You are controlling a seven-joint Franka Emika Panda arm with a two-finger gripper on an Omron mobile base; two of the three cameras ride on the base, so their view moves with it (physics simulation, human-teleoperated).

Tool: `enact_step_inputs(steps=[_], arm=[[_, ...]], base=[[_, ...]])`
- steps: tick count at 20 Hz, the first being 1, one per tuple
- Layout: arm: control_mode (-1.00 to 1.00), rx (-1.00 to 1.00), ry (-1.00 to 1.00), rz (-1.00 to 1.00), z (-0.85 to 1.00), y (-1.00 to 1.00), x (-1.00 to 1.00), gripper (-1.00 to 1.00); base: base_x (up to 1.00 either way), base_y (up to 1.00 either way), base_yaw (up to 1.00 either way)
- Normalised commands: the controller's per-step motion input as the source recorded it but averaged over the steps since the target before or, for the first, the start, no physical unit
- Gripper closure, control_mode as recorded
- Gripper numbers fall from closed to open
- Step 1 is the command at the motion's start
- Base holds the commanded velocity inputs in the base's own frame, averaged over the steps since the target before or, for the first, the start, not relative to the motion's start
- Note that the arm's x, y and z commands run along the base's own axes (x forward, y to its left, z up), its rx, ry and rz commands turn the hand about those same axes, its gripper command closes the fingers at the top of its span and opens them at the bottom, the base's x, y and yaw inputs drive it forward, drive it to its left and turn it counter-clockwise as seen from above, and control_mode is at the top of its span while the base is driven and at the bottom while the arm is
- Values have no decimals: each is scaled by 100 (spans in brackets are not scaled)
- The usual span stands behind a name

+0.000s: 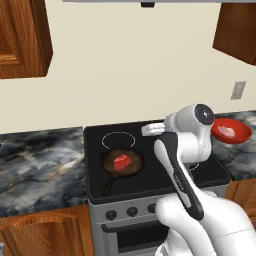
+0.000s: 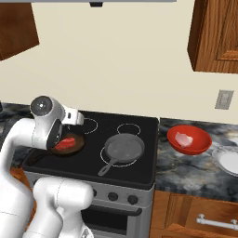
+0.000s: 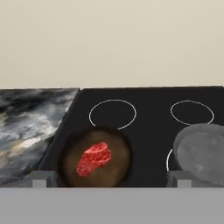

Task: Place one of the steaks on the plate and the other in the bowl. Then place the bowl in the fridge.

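Note:
One bright red steak (image 3: 94, 158) lies in a dark brown frying pan (image 3: 96, 161) on the stove's front left burner; I also see this steak (image 1: 122, 161) (image 2: 65, 143) from both base cameras. The paler pink steak (image 2: 184, 139) (image 1: 226, 131) rests inside the glossy red bowl (image 2: 188, 139) (image 1: 231, 131) on the counter right of the stove. A white plate (image 2: 228, 161) sits at the right edge, beside the bowl. My gripper (image 3: 109, 180) hovers above and just short of the brown pan, open, its fingertips (image 3: 41, 179) wide apart with nothing between them. The fridge is out of view.
A grey frying pan (image 2: 123, 148) (image 3: 201, 153) occupies the front right burner. The black stove top (image 1: 150, 145) has two bare rear burners. Dark marble counter (image 1: 40, 160) runs on both sides. Wooden cabinets hang above, and a wall outlet (image 2: 225, 99) is over the bowl.

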Motion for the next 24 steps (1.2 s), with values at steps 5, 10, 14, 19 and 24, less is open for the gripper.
enact_step_inputs(steps=[5,10,14,19,24], arm=[[-100,25,22,-3,-16,70,-3,-100],[-100,18,29,-5,-8,45,0,-100],[-100,1,35,-5,-33,22,24,-100],[-100,-1,19,-11,-39,0,42,-100],[-100,-3,6,-9,-56,3,37,-100]], base=[[0,0,0],[0,0,0],[0,0,0],[0,0,0],[0,0,0]])
